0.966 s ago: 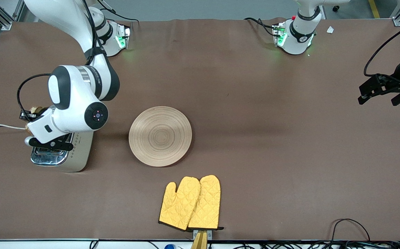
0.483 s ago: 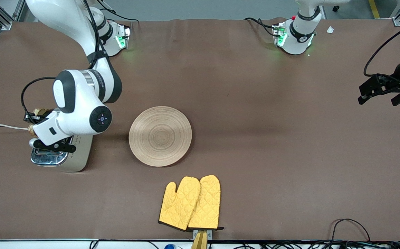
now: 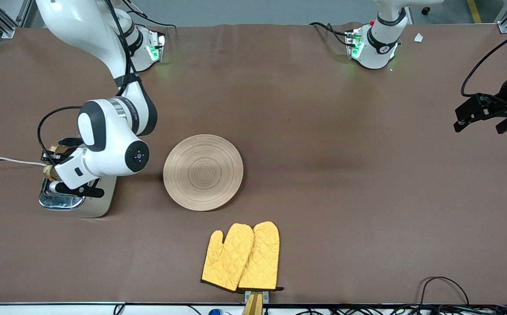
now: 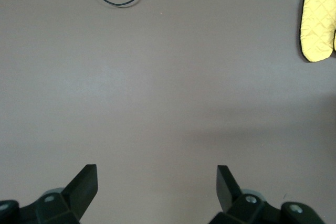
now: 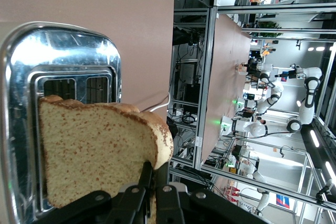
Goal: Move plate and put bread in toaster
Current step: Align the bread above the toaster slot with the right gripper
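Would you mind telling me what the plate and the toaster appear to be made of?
The plate looks like pale, matte wood, judging by its concentric ring grooves. The toaster has a mirror-bright top, probably chromed metal; its sides look cream, material unclear.

One plate [image 3: 203, 172] lies on the desk [image 3: 323, 131]. One toaster [image 3: 78, 197] stands beside the plate, toward the right arm's end of the desk, with two slots in its chrome top. One slice of bread [image 5: 94, 150] is over the toaster. Two yellow oven mitts [image 3: 241, 257] lie side by side, nearer to the front camera than the plate.
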`<state>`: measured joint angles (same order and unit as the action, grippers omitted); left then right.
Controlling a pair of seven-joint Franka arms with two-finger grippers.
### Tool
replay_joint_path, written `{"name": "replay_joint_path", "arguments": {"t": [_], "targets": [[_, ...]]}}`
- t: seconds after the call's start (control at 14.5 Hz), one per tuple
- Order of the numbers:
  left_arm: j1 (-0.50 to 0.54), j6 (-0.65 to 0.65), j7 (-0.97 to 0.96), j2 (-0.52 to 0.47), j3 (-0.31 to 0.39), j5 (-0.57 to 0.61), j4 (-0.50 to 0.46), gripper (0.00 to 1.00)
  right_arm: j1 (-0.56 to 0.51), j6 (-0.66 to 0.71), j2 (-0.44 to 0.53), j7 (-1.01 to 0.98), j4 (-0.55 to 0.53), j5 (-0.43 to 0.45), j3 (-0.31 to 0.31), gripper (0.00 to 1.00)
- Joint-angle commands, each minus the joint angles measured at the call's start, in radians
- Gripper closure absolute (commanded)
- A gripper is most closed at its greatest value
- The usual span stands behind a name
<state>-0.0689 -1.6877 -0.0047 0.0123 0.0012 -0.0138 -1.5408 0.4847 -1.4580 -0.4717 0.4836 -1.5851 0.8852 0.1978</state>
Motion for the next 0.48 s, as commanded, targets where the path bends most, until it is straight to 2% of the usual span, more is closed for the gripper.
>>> {"name": "replay_joint_path", "arguments": {"t": [0.0, 0.41], "targets": [[-0.006, -0.003, -0.012, 0.000, -0.001, 0.024, 0.007, 0.00, -0.018, -0.030, 0.018, 0.020, -0.029, 0.026, -0.009, 1.00], [-0.006, -0.003, -0.012, 0.000, -0.001, 0.024, 0.007, 0.00, -0.029, -0.030, 0.022, 0.020, -0.042, 0.026, -0.009, 1.00]]}}
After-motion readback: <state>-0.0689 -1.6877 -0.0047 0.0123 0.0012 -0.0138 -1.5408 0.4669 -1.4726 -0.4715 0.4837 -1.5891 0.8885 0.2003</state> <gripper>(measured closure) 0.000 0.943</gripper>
